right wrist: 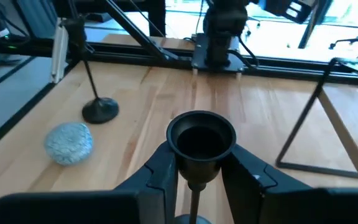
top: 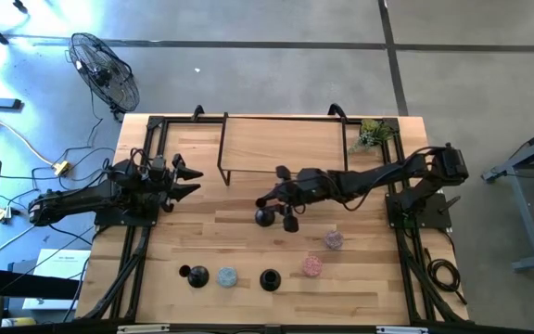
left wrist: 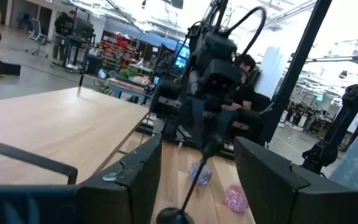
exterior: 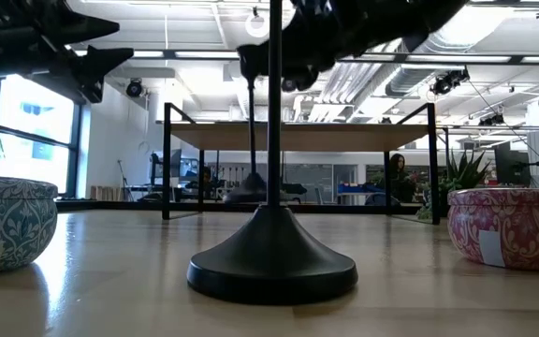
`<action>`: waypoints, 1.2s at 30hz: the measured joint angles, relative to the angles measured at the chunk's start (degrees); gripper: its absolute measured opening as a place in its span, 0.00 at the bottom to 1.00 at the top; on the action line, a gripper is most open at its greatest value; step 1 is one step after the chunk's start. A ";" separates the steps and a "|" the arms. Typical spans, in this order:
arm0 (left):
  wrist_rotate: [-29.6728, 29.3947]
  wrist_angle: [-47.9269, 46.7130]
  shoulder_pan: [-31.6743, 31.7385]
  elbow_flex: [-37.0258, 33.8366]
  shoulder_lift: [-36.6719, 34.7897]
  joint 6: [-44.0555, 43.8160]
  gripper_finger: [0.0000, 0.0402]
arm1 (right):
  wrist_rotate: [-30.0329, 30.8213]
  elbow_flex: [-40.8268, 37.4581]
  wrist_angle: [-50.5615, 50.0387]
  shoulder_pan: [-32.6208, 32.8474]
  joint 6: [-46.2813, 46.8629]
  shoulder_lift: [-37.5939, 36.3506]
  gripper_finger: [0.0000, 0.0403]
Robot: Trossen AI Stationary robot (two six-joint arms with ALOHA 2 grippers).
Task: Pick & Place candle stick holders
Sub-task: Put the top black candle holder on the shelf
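Three black candlestick holders are in view. One [top: 264, 217] is at mid-table, with my right gripper [top: 274, 202] shut on its top. Its cup [right wrist: 201, 138] shows between the fingers in the right wrist view. The second [top: 269, 278] stands on its round base near the front edge and fills the low view [exterior: 271, 262]. The third [top: 196, 276] stands at the front left and also shows in the right wrist view [right wrist: 99, 109]. My left gripper [top: 189, 180] is open and empty at the table's left. My right gripper pinches the holder between its two fingers [right wrist: 161, 169], at the cup's underside and the top of the stem [right wrist: 195, 186]. The fingers come from the table's right, slanting down. The holder hangs upright below them; whether its base [exterior: 251, 192] touches the table, I cannot tell.
A blue tin [top: 226, 276] lies between the two front holders. Two pink tins [top: 311, 265] [top: 333, 239] lie at the front right. A raised wooden shelf on a black frame [top: 286, 148] stands at the back, with a small plant [top: 374, 135] at its right.
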 joint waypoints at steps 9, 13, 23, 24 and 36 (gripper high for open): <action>-0.15 -2.35 0.00 0.00 0.02 -0.02 0.49 | 7.49 11.21 -17.63 2.80 -2.90 -2.36 0.22; 0.05 -2.39 0.00 0.00 0.00 -0.06 0.49 | 20.53 18.51 -31.46 3.98 -2.58 -3.07 0.22; 1.20 -4.48 0.02 0.00 0.00 -1.77 0.49 | 28.86 37.12 -51.04 3.85 0.31 -3.47 0.22; 1.66 -4.73 0.02 0.00 0.00 -1.77 0.49 | 28.02 38.50 -51.37 3.85 0.33 -3.47 0.22; 2.90 -6.59 0.02 0.00 0.00 -3.10 0.49 | 33.63 51.26 -56.27 -0.40 -2.12 -3.54 0.22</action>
